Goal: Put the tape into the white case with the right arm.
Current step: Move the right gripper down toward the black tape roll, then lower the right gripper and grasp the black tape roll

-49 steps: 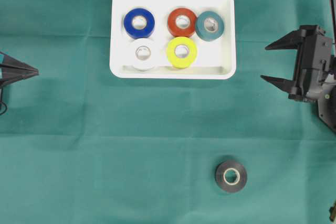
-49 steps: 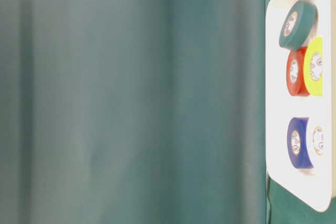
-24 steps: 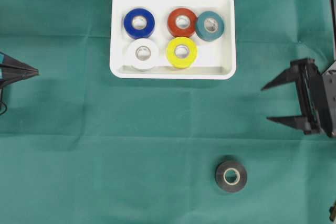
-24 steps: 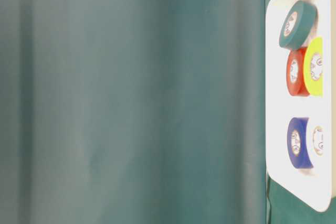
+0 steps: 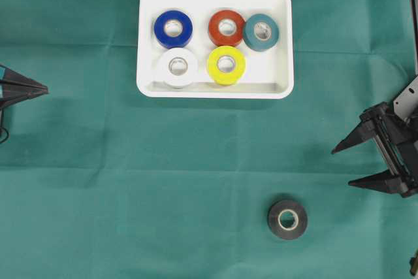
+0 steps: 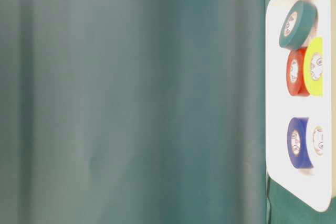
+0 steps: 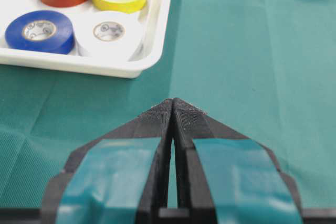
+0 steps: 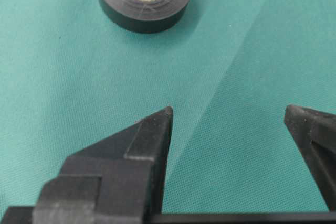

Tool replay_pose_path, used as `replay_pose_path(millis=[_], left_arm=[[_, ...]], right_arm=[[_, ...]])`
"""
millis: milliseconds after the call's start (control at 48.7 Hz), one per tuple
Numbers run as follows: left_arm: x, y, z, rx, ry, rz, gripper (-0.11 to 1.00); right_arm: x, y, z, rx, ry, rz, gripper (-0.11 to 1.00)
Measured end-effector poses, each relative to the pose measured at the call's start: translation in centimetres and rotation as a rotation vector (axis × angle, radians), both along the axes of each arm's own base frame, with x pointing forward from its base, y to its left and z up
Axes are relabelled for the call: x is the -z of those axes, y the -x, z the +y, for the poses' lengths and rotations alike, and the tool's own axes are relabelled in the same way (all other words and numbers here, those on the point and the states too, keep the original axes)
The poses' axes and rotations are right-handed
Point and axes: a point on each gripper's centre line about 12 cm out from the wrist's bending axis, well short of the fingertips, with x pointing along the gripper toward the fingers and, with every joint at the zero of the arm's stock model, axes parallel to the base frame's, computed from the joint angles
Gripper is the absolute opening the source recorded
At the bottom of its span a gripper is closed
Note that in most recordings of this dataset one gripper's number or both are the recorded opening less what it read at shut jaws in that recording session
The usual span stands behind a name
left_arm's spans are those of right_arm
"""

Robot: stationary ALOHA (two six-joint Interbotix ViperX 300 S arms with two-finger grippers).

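Change: the right gripper (image 5: 345,166) has moved nearer the black tape (image 5: 287,219), fingers spread wide.
Left gripper (image 5: 40,87): pressed together.
White case (image 5: 281,4): holds five tape rolls.
Black tape: on green cloth, outside.

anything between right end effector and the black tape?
Nothing. Only bare green cloth lies between the open right end effector and the black tape, shown in the overhead and right wrist views.

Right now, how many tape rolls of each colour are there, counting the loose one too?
Blue roll: 1
Red roll: 1
Teal roll: 1
White roll: 1
Yellow roll: 1
Black roll, loose on the cloth: 1
Total: 6
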Motion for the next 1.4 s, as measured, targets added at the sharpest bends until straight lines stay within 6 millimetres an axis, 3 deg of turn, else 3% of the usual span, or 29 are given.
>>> replay_pose_path(millis=[369,595,1108,1396], left_arm=[[0.0,0.0,0.0,0.000,0.000,0.000,0.01],[0.0,0.0,0.0,0.000,0.001,-0.002,0.01],[0.0,0.0,0.0,0.000,0.000,0.000,0.01],[0.0,0.0,0.0,0.000,0.000,-0.002,0.01]], right_arm=[[0.4,-0.6,0.6,-0.021,0.015,0.043,0.53],[0.7,-2.1,3.1,-0.110,0.029,0.098,0.53],[1.8,-8.0,8.7,-0.205,0.033,0.165,0.53],[2.7,-9.2,10.7,-0.243,0.044,0.185,0.53]])
